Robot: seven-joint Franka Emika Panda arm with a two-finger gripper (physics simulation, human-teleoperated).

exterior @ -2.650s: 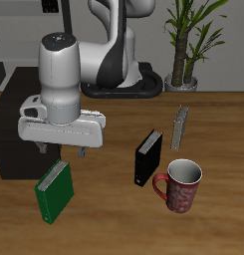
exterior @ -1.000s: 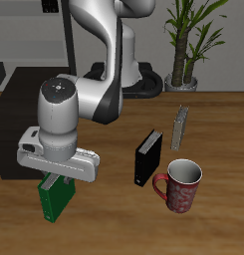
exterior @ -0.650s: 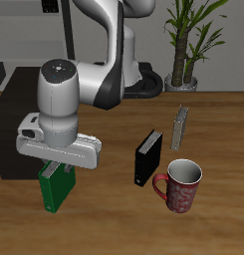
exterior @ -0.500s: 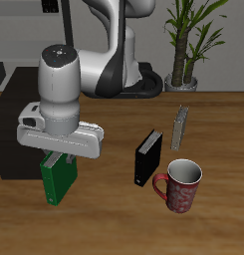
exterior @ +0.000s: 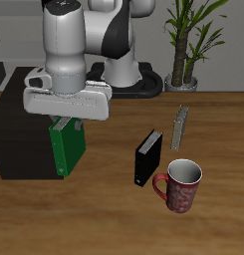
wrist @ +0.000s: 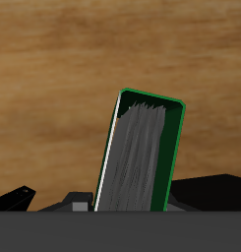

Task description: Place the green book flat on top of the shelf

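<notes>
pincer: clamped on the green book's top edge
green book: hanging upright, mid-left of frame, off the counter, beside the shelf
handling: looks stiff, light-ish, slick covers, so grip near the spine

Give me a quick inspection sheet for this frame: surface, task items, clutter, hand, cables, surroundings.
Surface: wooden table, bare at the front edge.
Task items: green book upright, lifted off the table in the hand, page edges showing in the wrist view; shelf is a dark cabinet beside it, nothing seen on the visible part of its top.
Clutter: black book standing upright; red mug just in front of it, upright; small grey rack-like item farther back.
Hand: gripper shut on the book's top edge.
Cables: nothing seen.
Surroundings: potted plant behind the table.
</notes>
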